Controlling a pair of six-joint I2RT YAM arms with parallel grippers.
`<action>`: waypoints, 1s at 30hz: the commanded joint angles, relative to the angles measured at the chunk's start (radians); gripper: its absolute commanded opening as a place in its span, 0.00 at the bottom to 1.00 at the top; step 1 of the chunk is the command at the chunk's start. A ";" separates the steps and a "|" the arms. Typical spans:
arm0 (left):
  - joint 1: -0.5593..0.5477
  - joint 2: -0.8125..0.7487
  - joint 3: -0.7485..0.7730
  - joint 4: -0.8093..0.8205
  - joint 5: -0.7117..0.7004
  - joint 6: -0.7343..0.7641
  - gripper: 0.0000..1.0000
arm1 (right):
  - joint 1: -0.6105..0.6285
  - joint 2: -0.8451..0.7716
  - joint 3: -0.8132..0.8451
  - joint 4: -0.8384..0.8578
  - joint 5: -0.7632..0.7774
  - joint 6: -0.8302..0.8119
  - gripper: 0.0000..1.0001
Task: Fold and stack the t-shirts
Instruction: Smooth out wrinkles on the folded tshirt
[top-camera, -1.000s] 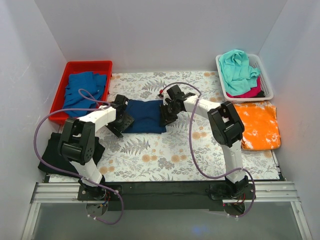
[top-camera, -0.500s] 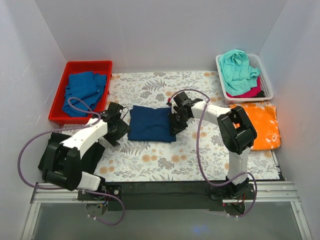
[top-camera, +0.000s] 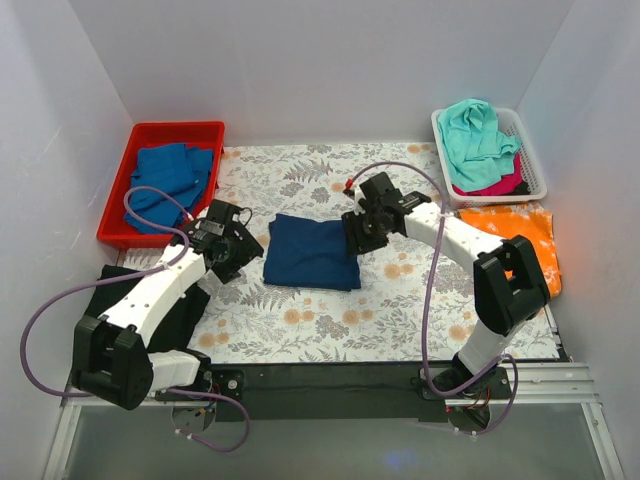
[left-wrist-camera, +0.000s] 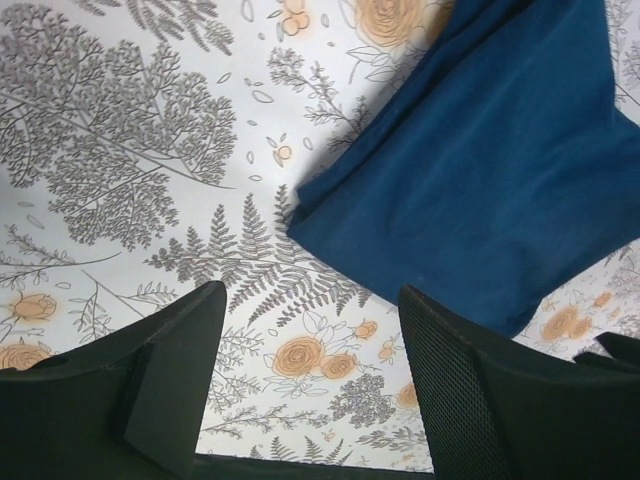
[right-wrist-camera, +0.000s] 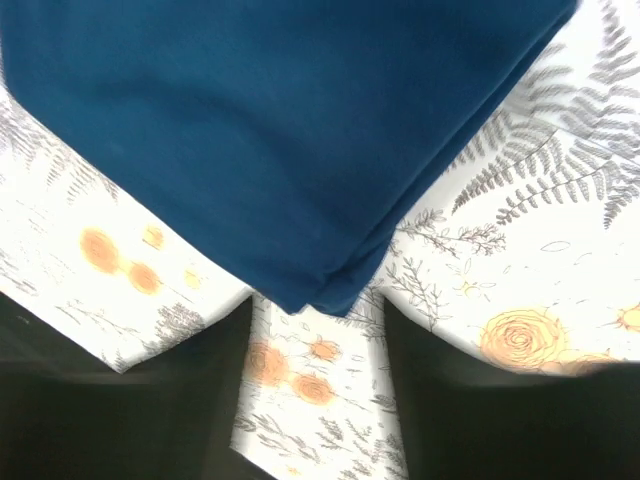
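A navy blue t-shirt (top-camera: 310, 254) lies folded into a flat rectangle on the flowered tablecloth, in the middle of the table. My left gripper (top-camera: 243, 250) sits just off its left edge, open, with only tablecloth between its fingers (left-wrist-camera: 170, 350); the shirt (left-wrist-camera: 480, 170) is up and to the right of them. My right gripper (top-camera: 356, 240) is at the shirt's right edge, open. A folded corner of the shirt (right-wrist-camera: 300, 150) lies right at its fingertips (right-wrist-camera: 215, 350), loose on the cloth. No print shows on the shirt.
A red bin (top-camera: 150, 132) at the back left holds folded blue shirts (top-camera: 165, 180). A white basket (top-camera: 535, 165) at the back right holds teal (top-camera: 475, 135) and pink shirts. An orange shirt (top-camera: 520, 245) lies flat on the right. A black one (top-camera: 105, 300) lies at the left edge.
The right jaws have widened and let go of the shirt's edge. Both arms have risen, and the folded shirt has shifted slightly right and nearer. The left gripper has drawn off its left edge.
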 joint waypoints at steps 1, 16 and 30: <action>-0.003 0.013 0.061 0.034 0.028 0.064 0.69 | -0.008 -0.054 0.052 0.039 0.041 0.002 0.69; 0.003 -0.035 0.128 0.037 0.038 0.100 0.76 | -0.124 -0.067 -0.235 0.422 -0.253 0.132 0.92; 0.058 -0.101 0.150 0.009 0.033 0.105 0.79 | -0.132 0.042 -0.288 0.515 -0.282 0.181 0.86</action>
